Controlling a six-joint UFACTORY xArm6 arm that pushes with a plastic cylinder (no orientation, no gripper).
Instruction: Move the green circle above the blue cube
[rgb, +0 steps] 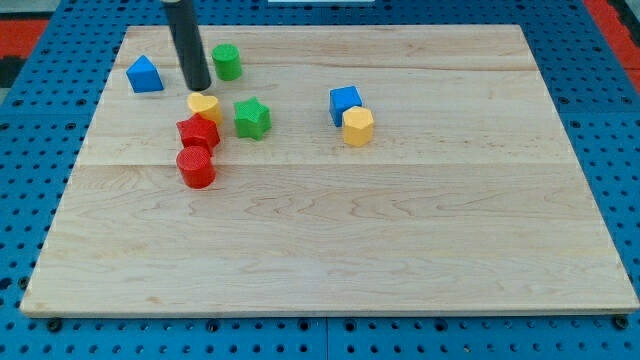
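Wooden worktop (400, 250) seen from above and in front, resting on a blue pegboard (30, 200). My tip (198, 87) is the lower end of a dark rod entering from the view's top; the arm carries no gripper, so nothing is clenched or released. The tip sits just left of and slightly below the green circle (226, 62), close to it; whether the two touch cannot be told. The green circle is a short upright cylinder near the worktop's upper left; its axis is vertical, its round face points up, and it shows no long axis along the worktop. The blue cube (345, 103) lies well to the view's right of it and lower, touching a yellow hexagon (357, 126) at its lower right. Directly below the tip is a yellow heart (203, 104), with a red star-shaped block (198, 132) just beneath it and a red cylinder (196, 167) lower still. A green star (252, 118) lies right of the heart. A blue house-shaped block (145, 75) sits at the far left.
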